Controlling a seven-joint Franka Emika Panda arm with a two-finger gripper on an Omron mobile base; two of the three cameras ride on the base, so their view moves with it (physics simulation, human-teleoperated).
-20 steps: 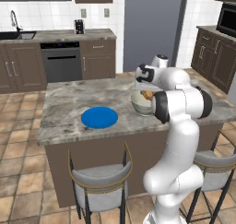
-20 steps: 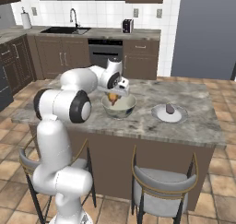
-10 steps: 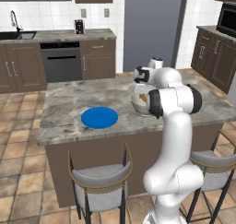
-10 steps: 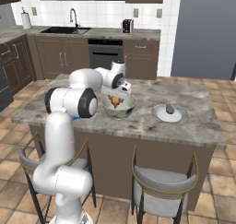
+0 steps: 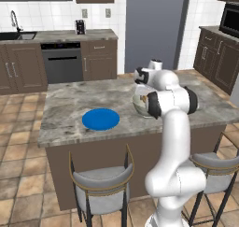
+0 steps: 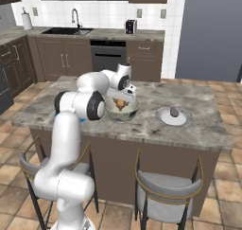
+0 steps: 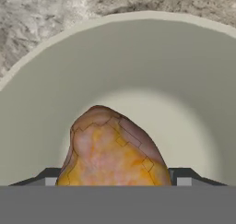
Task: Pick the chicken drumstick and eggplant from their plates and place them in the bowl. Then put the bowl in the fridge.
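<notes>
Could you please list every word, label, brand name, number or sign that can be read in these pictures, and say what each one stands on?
None: no readable text appears in any view.
Small dark appliance on the back counter: no legible marking; too small to tell.
Oven front: no readable label or digits.
Bowl, chicken drumstick and blue plate: plain, unmarked surfaces.

A grey-brown marble island table (image 5: 70, 102) stood in the middle of the kitchen on a tan tiled floor (image 5: 18, 174). 2 grey-cushioned stools (image 6: 165, 196) with thin brass frames sat tucked against its near side. Along the back wall ran dark brown cabinets (image 6: 66, 61), a sink with a curved tap (image 6: 75, 18), a black oven (image 5: 60, 62) and a small dark toaster (image 6: 131, 26). White tiles (image 6: 99, 13) covered the wall.
</notes>
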